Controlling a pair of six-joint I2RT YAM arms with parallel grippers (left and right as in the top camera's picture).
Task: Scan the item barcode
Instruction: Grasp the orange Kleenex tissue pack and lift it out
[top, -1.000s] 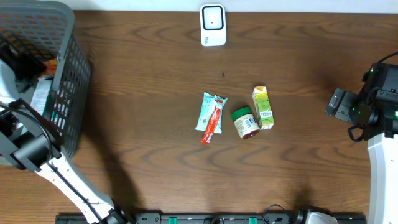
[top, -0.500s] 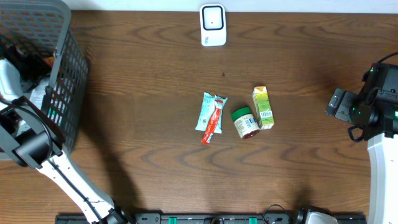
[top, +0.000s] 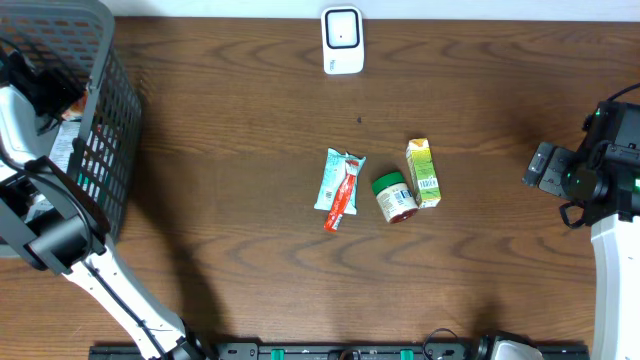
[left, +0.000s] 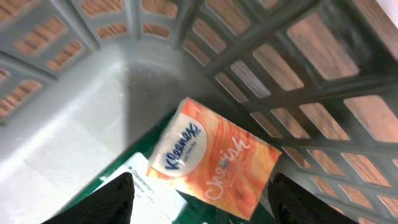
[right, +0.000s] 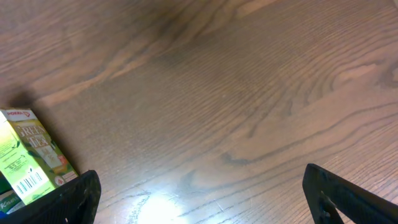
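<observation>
Surfaces at my bench

My table (right: 249, 93) is dark wood, smooth with a soft sheen (grain plainly showing); the basket (left: 74, 106) is matt grey plastic, the tissue pack (left: 217, 162) glossy film, the carton (right: 28, 155) printed card.

Overhead: bright, even light from above; dark table (top: 250, 150) sharp and well exposed. A broad soft shadow lies on the wood beside the left arm (top: 100, 280), a fainter one by the right arm (top: 610, 250).
Left wrist: dim, left side soft. Basket (left: 298, 37) bars beyond the jaws smeared at left; tissue pack (left: 217, 162) between them legible and fairly sharp.
Right wrist: white glare on the wood between the jaws, dark shading far beyond them. Fingers (right: 74, 196) black, unfocused.
</observation>
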